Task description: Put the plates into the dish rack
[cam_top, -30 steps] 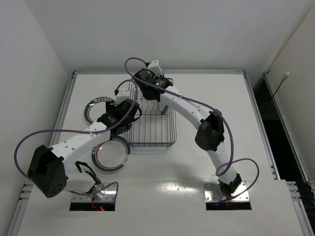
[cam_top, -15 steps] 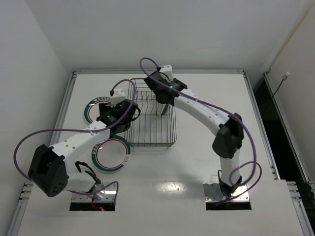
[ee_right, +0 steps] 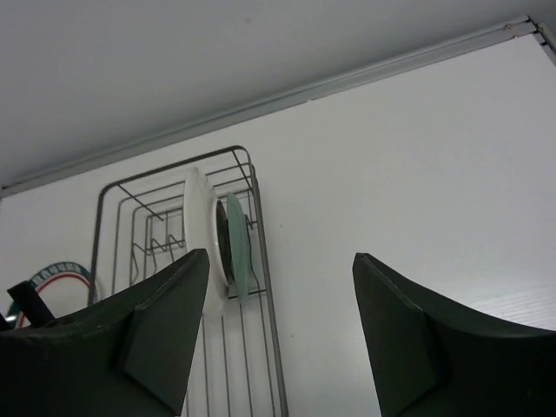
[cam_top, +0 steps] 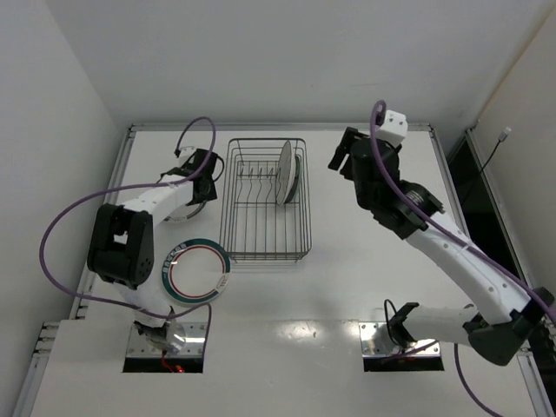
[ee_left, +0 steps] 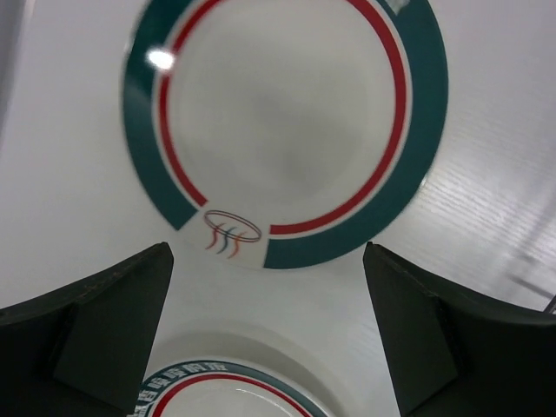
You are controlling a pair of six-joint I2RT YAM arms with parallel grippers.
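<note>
Pale plate (cam_top: 285, 171) stands on edge in the far-right slots of the dish rack (cam_top: 265, 228). Green-rimmed plates (ee_left: 287, 130) lie flat on the counter (cam_top: 365, 287), left of the rack. Left gripper (ee_left: 268, 252) hovers over them, jaws wide and empty. Right gripper (cam_top: 345, 155) is off to the rack's right, jaws wide and empty. Risks: a flat plate may skid when pinched at the rim, and loading the next plate may knock the racked one.

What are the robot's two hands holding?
Nothing. Both are open: the left gripper hovers over a green-rimmed plate, the right gripper is away from the dish rack.
</note>
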